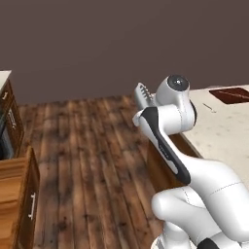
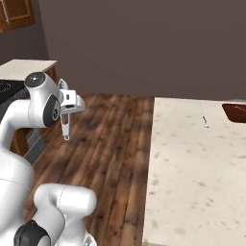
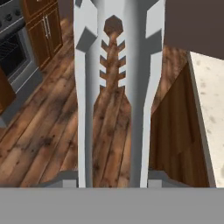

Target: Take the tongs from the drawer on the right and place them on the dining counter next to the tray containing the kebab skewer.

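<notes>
My gripper [image 2: 67,104] is shut on the tongs [image 2: 66,126] and holds them in the air above the wooden floor, left of the dining counter [image 2: 192,163]. In the hand view the two silver arms of the tongs [image 3: 146,87] run up from my gripper [image 3: 113,177], scalloped tips at the top. The tongs' tip [image 1: 142,95] pokes out beside the arm. At the counter's far right corner lies the dark reddish-brown tray [image 1: 232,94] [image 2: 236,111], cut by the frame edge. I can make out the kebab skewer. The drawer [image 1: 30,187] stands pulled out at lower left.
The small metal kebab skewer lies on the counter just before the tray. A stove [image 3: 13,52] and wooden cabinets [image 3: 46,24] stand on the left. Wood floor [image 2: 110,144] stretches between them and the counter's edge [image 3: 199,113].
</notes>
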